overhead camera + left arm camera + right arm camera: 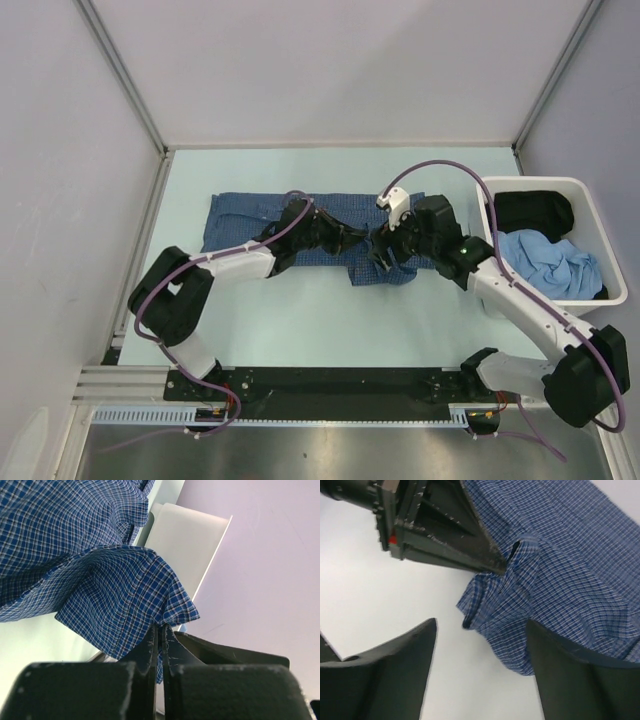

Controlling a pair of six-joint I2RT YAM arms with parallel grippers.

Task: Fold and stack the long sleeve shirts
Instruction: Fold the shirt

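A dark-blue, white-checked long sleeve shirt (240, 215) lies spread across the middle of the table. My left gripper (353, 240) is shut on a fold of the shirt's edge (130, 605), with the cloth pinched between its fingertips (162, 628) and lifted a little. My right gripper (386, 255) is open just to the right of it. In the right wrist view its open jaws (479, 630) hang above a bunched shirt edge (500, 610) and bare table. The left gripper's fingers (470, 545) show there, gripping the cloth.
A white bin (530, 183) stands at the right edge of the table. It holds a dark garment (535, 210) and a light-blue garment (550, 260). The bin wall (185, 540) shows in the left wrist view. Grey walls enclose the table.
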